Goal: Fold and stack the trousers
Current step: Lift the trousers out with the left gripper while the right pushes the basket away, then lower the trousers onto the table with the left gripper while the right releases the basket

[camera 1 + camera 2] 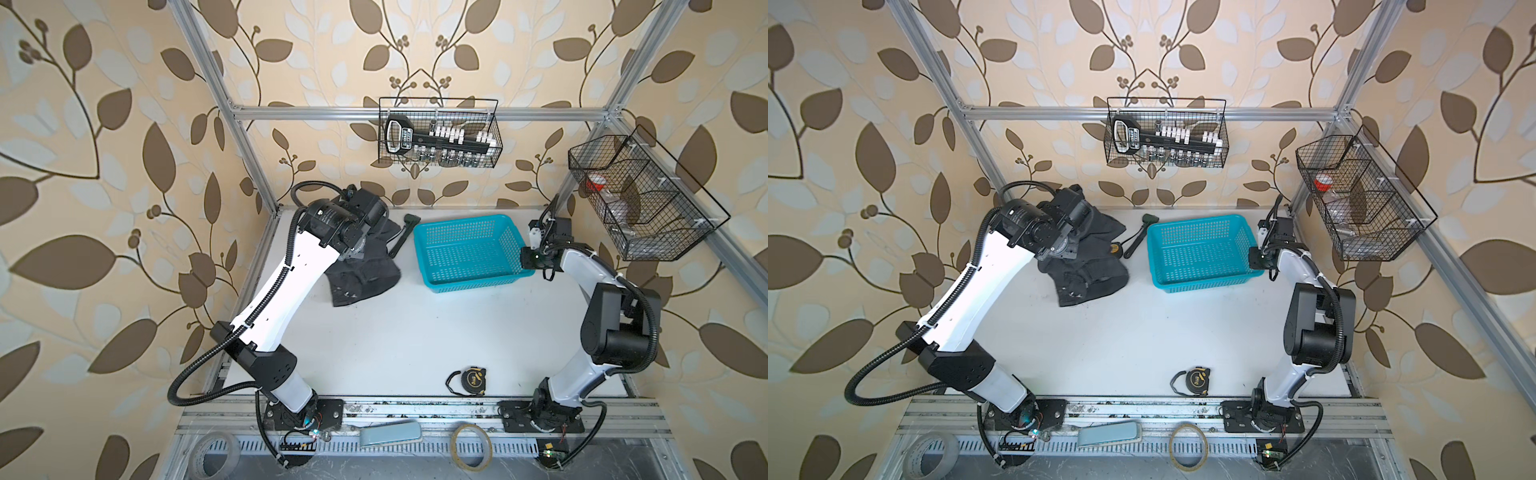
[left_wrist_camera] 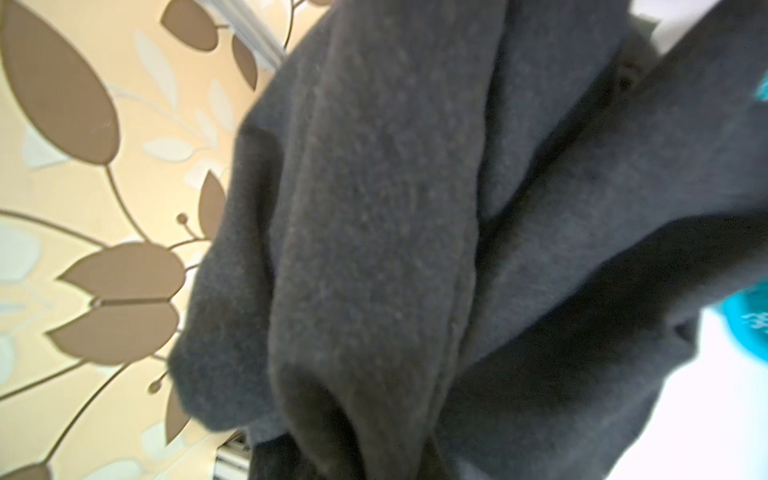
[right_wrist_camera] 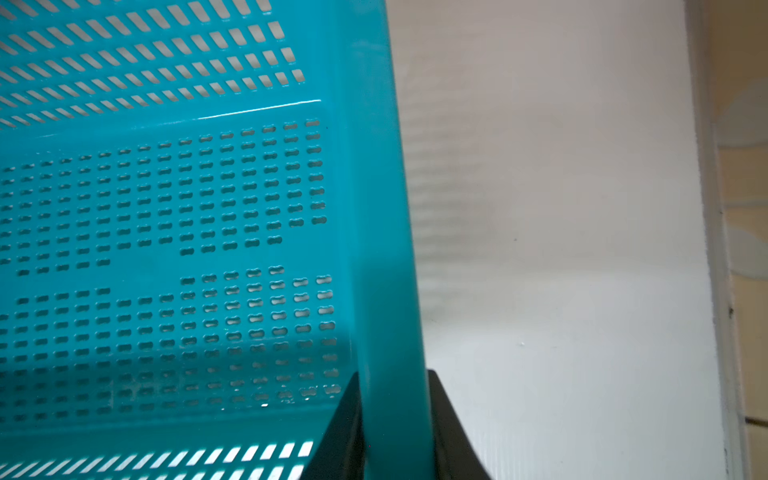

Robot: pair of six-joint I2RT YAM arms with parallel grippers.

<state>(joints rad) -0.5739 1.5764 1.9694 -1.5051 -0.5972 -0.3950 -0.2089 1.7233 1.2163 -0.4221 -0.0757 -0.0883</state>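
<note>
turquoise basket [image 1: 473, 281] rim gripped by right jaws, trousers [image 1: 365, 276] outside.

Charcoal-black trousers [image 2: 415, 228] of coarse, slightly fuzzy cloth fill most of the frame, hanging close to the lens in soft, blurred folds. One broad fold runs lengthwise through the middle and narrows to where the cloth gathers into a dark, shadowed bunch at the frame's edge. A second fold crosses diagonally beside it. To one side of the cloth is cream wallpaper with large brown leaves and thin stems [image 2: 83, 208], with a short piece of silver aluminium frame strut [image 2: 253, 33] against it. On the opposite side, two slivers of a turquoise perforated plastic basket [image 2: 748, 328] show past the fabric, next to a bright white table surface [image 2: 706, 415].
</note>
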